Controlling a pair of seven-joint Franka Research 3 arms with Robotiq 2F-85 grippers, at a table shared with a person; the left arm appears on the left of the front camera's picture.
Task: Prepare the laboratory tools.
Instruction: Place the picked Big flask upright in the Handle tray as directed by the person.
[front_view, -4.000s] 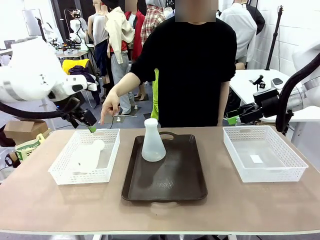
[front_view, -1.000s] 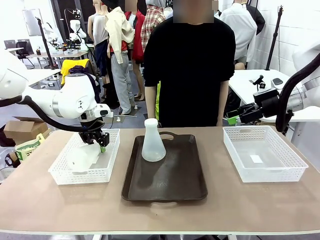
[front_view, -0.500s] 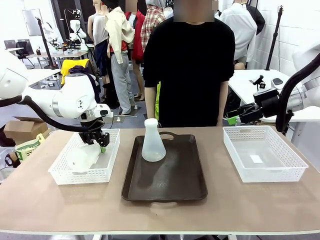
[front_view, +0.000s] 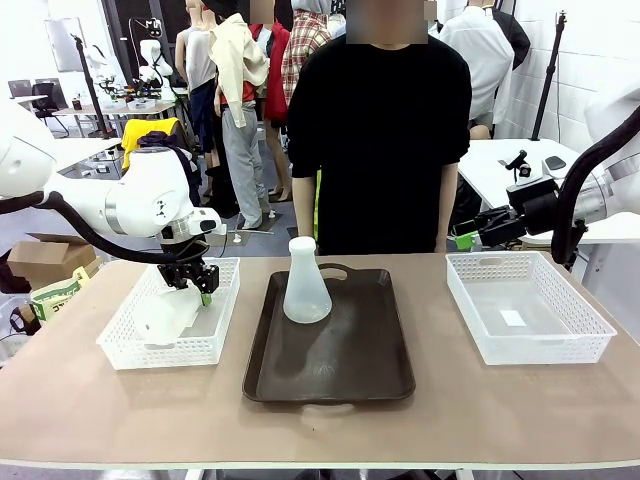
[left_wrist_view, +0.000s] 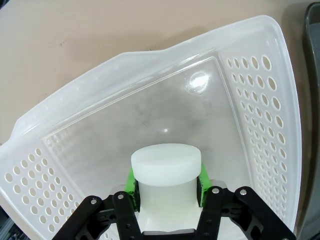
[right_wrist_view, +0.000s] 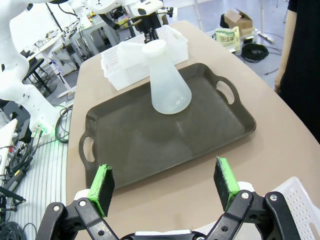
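Since four seconds back my left gripper (left_wrist_view: 166, 184) has come from the far rim of the left basket (front_view: 120, 352) down into it, and the person's hand that pointed there has gone; over the last second nothing has shifted. My green pads (left_wrist_view: 130, 181) are now clamped on the neck of the lying flask (front_view: 168, 313), one on each side just under its lip, so I judge the grasp made and the lift out toward the tray (front_view: 330, 378) to be the step in hand. The other flask (front_view: 306, 282) already stands upright on the far part of that tray, so roughly half the job looks done. My right gripper (right_wrist_view: 165, 186) hangs with its jaws spread wide and nothing between them, above the far table edge behind the right basket, well apart from both flasks. Materials: both flasks are translucent whitish plastic, matte, conical with a wide round base tapering to a short neck with a thick flat rim; that rim should keep the neck from slipping through my pads. The left basket is glossy white plastic, smooth floor, walls pierced with rows of round holes; a like basket (front_view: 530, 320) sits at the right. The tray is dark brown, faintly shiny, rectangular with rounded corners and cut-out handles. The table (front_view: 500, 410) is flat tan laminate.
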